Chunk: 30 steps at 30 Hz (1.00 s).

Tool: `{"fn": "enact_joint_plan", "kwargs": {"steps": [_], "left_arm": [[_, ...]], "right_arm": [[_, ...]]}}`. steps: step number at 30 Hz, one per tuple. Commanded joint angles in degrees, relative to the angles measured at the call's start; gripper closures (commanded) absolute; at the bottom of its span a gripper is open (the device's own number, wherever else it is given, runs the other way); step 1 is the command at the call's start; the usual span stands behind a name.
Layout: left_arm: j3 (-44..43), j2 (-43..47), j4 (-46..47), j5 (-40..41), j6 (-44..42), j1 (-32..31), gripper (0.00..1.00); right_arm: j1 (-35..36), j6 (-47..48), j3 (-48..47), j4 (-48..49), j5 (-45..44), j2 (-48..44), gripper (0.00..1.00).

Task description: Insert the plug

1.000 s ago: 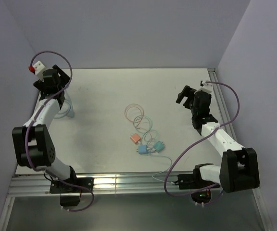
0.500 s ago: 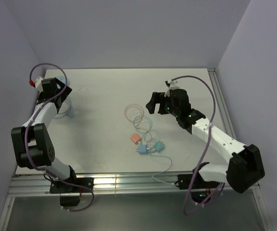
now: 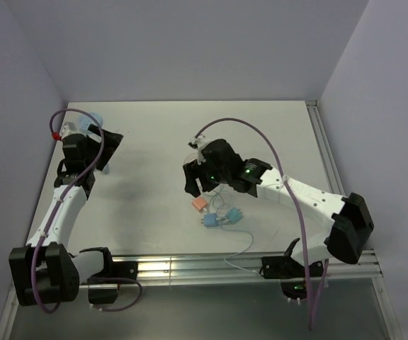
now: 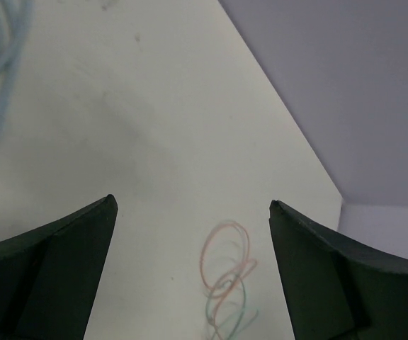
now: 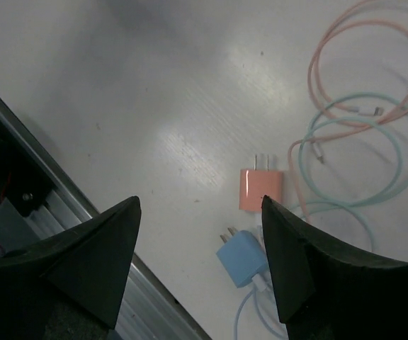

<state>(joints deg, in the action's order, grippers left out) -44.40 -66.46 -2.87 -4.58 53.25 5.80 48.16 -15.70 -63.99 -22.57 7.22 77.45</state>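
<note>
Barely begun: the orange plug (image 5: 262, 189) lies flat on the tabletop (image 5: 154, 85) beside the blue plug (image 5: 241, 256) and coiled cables (image 5: 353, 142), not yet grasped. The right hand (image 5: 198, 227) hangs over it, jaws apart and empty; the left hand (image 4: 192, 219), also apart, is well away. Grasping and inserting are left to do

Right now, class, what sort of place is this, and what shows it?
Probably a robotics lab test cell: a left arm and right arm bolted to a metal rail at a white table, plain walls closing it in, and an orange charger, blue charger and coiled cables laid out.
</note>
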Motion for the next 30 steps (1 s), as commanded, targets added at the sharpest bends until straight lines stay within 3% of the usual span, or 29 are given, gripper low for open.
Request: {"fn": "enact_joint_plan", "kwargs": {"steps": [1, 4, 7, 14, 30], "left_arm": [[-1.04, 3.43, -2.73, -4.82, -1.04, -5.09, 0.06], [-0.60, 7.73, -3.89, -4.12, -2.71, -10.27, 0.06], [1.07, 12.65, -3.72, -5.87, -4.64, -12.30, 0.08], [-3.49, 17.15, -11.89, -4.21, -12.64, -12.92, 0.07], [-3.15, 15.65, -12.24, -7.37, -13.18, -13.19, 0.07]], "right_arm": [[1.76, 1.82, -3.60, -6.26, -1.25, 4.62, 0.25], [2.81, 1.82, -4.30, -6.88, -1.42, 8.40, 0.29], [2.99, 1.73, -3.60, -6.26, -0.90, 11.22, 0.40], [3.61, 1.20, -3.16, -4.77, -4.14, 15.88, 0.39], [4.04, 0.85, -3.08, -4.51, -10.04, 23.71, 0.39]]}}
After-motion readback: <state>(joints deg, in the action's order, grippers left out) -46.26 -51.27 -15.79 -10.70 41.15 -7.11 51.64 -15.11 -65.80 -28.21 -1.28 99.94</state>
